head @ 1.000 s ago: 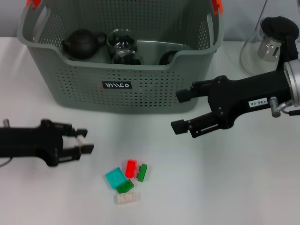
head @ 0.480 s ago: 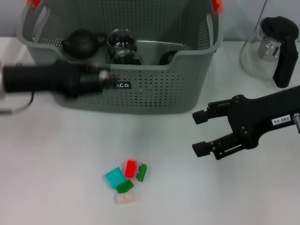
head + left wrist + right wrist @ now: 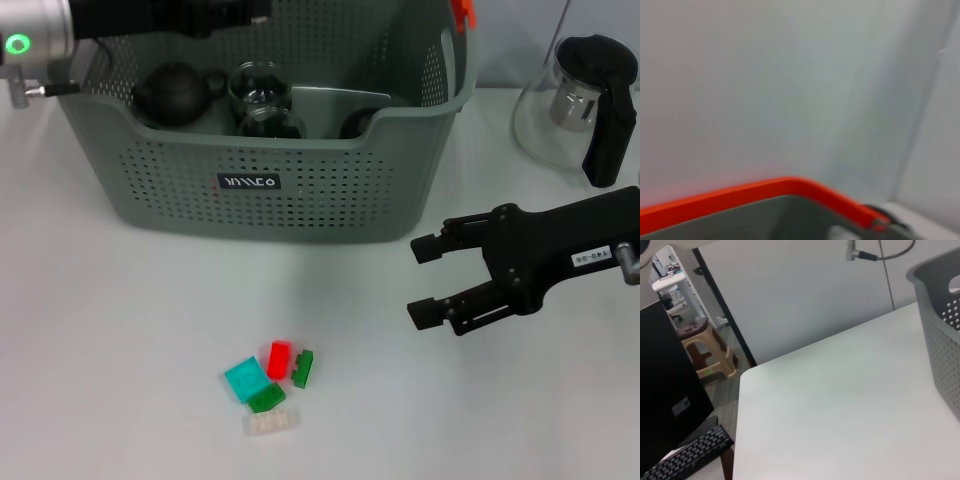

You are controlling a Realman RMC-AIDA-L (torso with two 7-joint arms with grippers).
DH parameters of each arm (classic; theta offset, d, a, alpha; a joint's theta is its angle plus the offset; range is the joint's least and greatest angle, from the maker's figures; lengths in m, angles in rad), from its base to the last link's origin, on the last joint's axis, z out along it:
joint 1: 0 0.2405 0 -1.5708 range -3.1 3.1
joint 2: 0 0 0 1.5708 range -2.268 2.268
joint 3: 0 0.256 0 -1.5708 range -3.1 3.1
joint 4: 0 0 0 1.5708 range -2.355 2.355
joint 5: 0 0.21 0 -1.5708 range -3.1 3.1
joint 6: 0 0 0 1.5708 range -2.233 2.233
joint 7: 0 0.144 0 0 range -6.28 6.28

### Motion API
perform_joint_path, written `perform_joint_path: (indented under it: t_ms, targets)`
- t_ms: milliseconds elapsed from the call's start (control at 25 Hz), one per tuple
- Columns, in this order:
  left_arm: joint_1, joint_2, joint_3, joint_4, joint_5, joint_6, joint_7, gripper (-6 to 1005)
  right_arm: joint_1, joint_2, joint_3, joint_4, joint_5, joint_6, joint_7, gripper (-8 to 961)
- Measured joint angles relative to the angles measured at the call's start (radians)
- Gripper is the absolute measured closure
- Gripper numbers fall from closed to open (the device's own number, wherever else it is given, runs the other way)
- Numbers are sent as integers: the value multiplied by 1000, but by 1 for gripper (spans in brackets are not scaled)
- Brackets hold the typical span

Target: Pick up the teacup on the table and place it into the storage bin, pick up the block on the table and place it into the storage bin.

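Storage bin (image 3: pixel 300 190) unmoved, left gripper (image 3: pixel 262 8) now raised over it

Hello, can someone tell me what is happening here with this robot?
The robot is sorting tableware and toy blocks into the storage bin. Its left arm reaches over the bin's back left corner; the left claw is at the picture's top edge, and what it holds cannot be seen. The right claw hovers open and empty over the table, right of the bin. The coloured blocks lie in front, not yet picked up.
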Motion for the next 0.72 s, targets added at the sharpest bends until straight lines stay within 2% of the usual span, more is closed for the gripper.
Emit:
perform_joint_path:
  t_ms: [120,280,440,560,720]
  targets:
    - [4,-7,53,-3,-6,-103,-5,549,1,4,-4,0,0,10,-1,10]
    - [3,-12,72,-3,-13,-164,-6,542,1,4,-2,1,0,12,-1,10]
    - [7,-12,98,19,-14,-199,-6,453,-3,3,0,1,0,20,-1,10]
    - [25,-12,100,65,-24,-194,-14,385,-4,3,0,1,0,29,-1,10]
    - [76,-1,104,142,-59,-66,3,296,-5,2,1,3,0,36,-1,10]
